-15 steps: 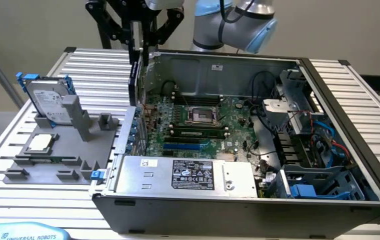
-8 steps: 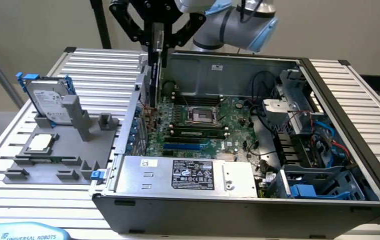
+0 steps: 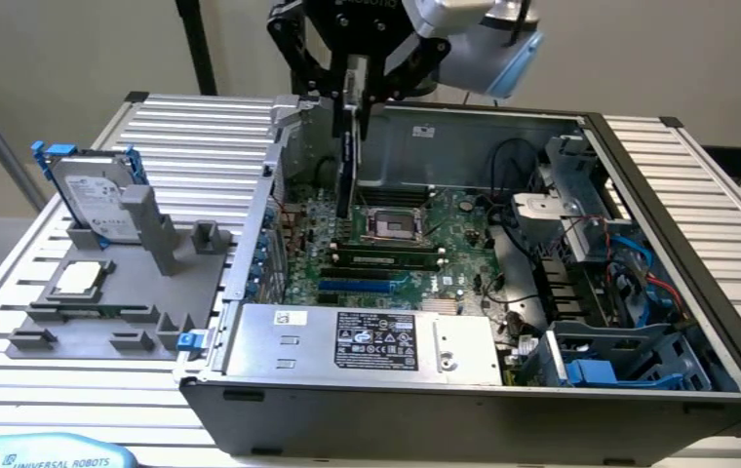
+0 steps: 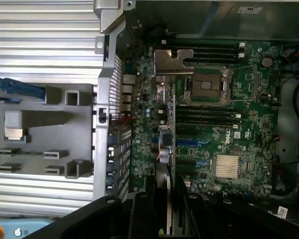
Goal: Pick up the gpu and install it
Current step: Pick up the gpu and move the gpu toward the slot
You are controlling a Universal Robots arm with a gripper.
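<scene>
Gpu [image 3: 348, 171] hangs upright, clamped in the tool [image 3: 359, 97].

The desk [image 3: 202, 122] is a top of silver ribbed slats. A flat grey holder [image 3: 85, 341] lies on its left part. Just right of the holder an open computer case [image 3: 475, 409] lies on its side, across the middle. Bare slats show past its right wall and at the far left.

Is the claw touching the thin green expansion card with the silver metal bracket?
Touching. In the wrist view the claw has a finger pressed on each face of the thin green expansion card, seen edge-on above the green motherboard.
</scene>
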